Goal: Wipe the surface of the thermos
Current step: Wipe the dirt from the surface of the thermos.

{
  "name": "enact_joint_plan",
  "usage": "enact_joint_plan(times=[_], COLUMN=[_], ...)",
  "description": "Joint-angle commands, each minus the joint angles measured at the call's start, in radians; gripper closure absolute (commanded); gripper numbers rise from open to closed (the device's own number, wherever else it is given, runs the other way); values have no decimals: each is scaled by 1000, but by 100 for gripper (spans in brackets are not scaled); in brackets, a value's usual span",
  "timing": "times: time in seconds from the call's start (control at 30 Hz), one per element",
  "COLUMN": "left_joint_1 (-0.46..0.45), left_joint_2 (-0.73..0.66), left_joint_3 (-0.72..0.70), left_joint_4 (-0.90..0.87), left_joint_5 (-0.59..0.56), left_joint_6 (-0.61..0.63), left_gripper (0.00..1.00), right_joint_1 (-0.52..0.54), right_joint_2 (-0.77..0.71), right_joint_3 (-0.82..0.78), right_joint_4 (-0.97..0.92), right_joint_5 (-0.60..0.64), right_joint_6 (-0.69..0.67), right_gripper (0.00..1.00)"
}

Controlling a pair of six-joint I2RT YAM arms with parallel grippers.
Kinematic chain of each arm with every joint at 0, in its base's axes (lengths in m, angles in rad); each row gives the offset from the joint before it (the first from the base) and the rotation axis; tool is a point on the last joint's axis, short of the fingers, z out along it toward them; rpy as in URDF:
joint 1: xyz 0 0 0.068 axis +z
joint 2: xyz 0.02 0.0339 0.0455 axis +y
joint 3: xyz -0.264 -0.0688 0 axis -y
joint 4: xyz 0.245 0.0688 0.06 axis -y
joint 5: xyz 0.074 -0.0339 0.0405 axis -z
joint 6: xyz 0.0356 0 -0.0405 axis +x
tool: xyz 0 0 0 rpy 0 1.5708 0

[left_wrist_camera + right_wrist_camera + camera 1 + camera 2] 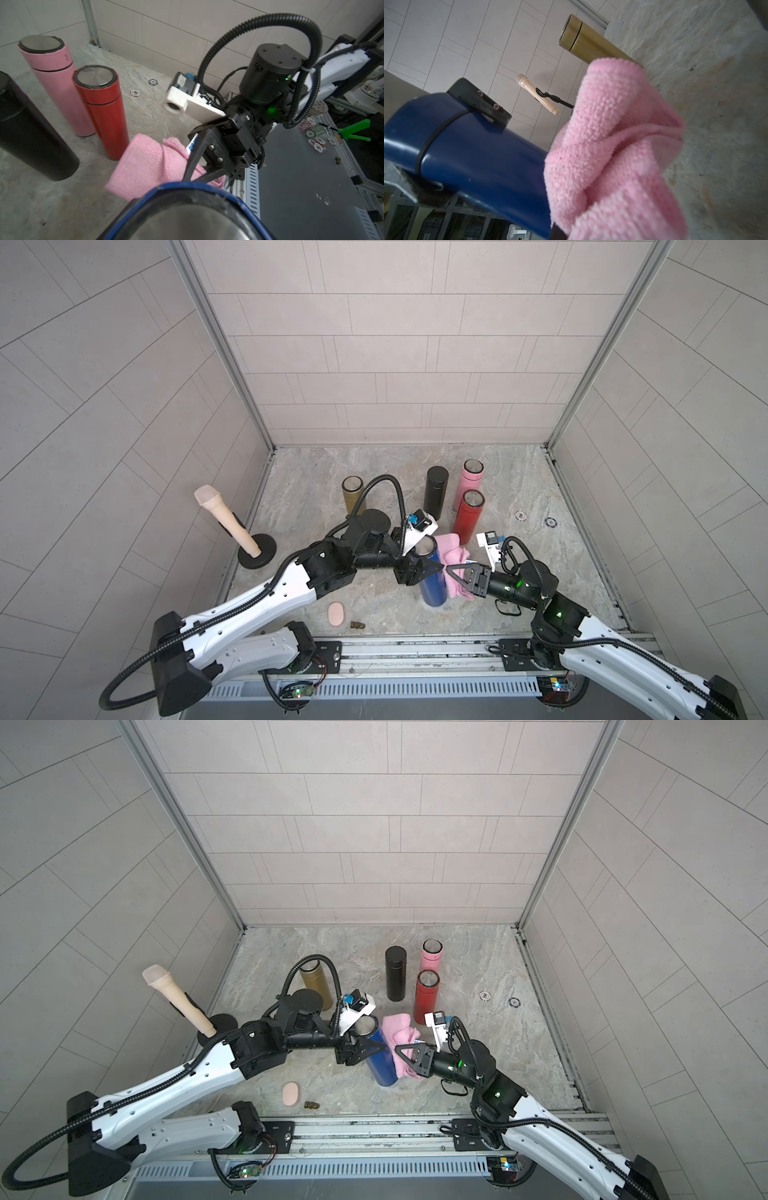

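blue thermos point(433, 591) pinched by left tool point(432, 569); right tool point(452, 571) pinching pink cloth point(451, 547) against it; red thermos point(466, 520) close behind.

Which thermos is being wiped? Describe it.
On the marble floor, look at the middle, nearest the robot. The blue thermos sits there, in the jaws of the left gripper, pink cloth against it. The gold, black, pink and red ones stand free behind it.
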Motion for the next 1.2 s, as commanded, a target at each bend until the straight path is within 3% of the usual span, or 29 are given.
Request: enact_joint_plan(times=[0.0,0.17,0.3,0.5,0.63,0.77,0.93,1.17], left_joint_1=[30,44,43,43,43,43,41,42], left_joint_2=[-14,40,69,62,69,91,80,82], left_joint_3=[90,199,242,237,260,273,237,209], left_joint_4=[68,-110,-207,-290,-337,-338,-262,-232], left_joint_5=[-215,-445,-521,-654,-728,-727,-697,-676], left_joint_6=[-73,-218,-356,-574,-644,-699,-737,-737], left_gripper=[100,100,100,100,100,100,100,100], right_joint_1=[21,69,135,270,414,462,462,455], right_joint_2=[-135,-296,-278,69,350,545,635,627], right_joint_3=[-11,-48,-22,134,287,392,410,545], right_joint_4=[-212,-267,-232,-114,-46,-4,112,42], right_joint_5=[59,147,235,297,328,348,399,464], right_joint_6=[-21,-16,-91,-275,-411,-450,-478,-584], right_gripper=[100,100,100,100,100,100,100,100])
